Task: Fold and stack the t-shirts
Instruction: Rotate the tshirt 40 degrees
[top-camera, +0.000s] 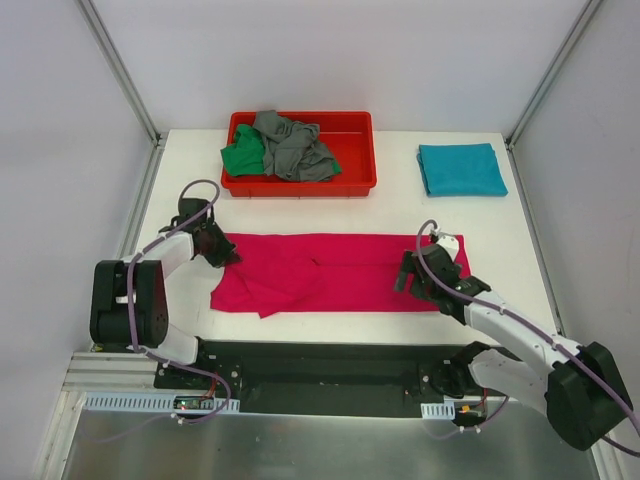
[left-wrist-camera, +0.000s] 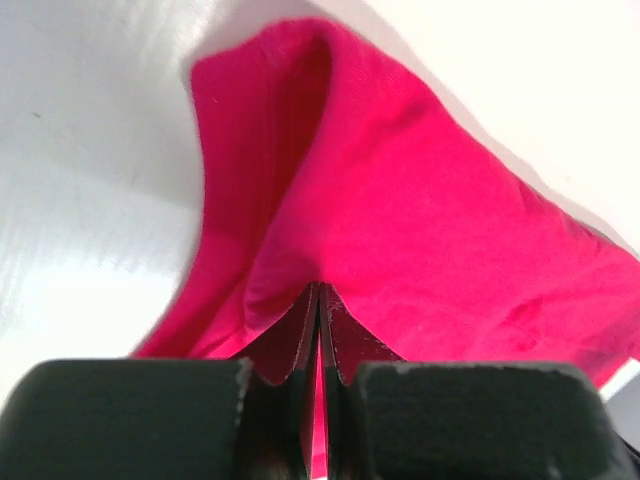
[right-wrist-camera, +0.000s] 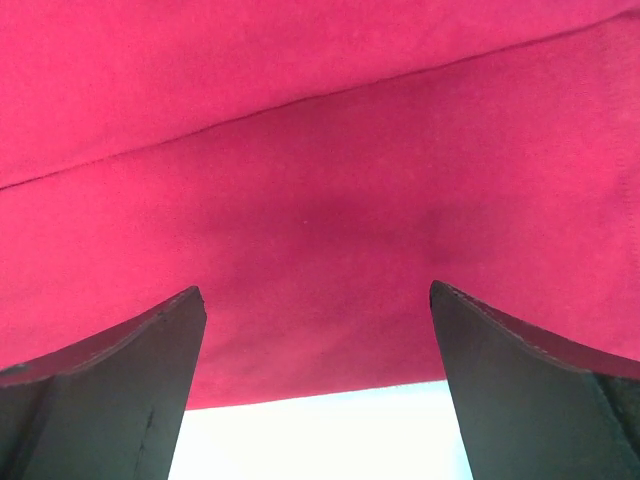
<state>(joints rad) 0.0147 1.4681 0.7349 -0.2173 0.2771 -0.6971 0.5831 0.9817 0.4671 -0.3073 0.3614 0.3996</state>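
1. Filling the top view, a white table (top-camera: 350, 215) is standing inside plain white walls (top-camera: 330, 50) with metal corner posts (top-camera: 120, 70). A red tray (top-camera: 300, 189) is sitting at the far edge, left of centre. It is holding the green t-shirt (top-camera: 243, 157) and the grey t-shirt (top-camera: 293, 147), both crumpled and touching. The teal t-shirt (top-camera: 461, 169) is lying folded at the far right, well apart from the tray. The magenta-pink t-shirt (top-camera: 330, 272) is lying as a long band across the middle. The left gripper (top-camera: 222, 252) is resting at its left end and the right gripper (top-camera: 408, 272) near its right end.
2. In the left wrist view, the left gripper (left-wrist-camera: 318, 300) is pinching a raised fold of the magenta-pink t-shirt (left-wrist-camera: 420, 230), jaws pressed together on the cloth. Bare table (left-wrist-camera: 90, 200) is showing to the left.
3. In the right wrist view, the right gripper (right-wrist-camera: 315, 295) is standing with jaws spread wide, holding nothing. It is hovering over the near hem of the magenta-pink t-shirt (right-wrist-camera: 320, 150). A strip of table (right-wrist-camera: 320, 440) is showing below.
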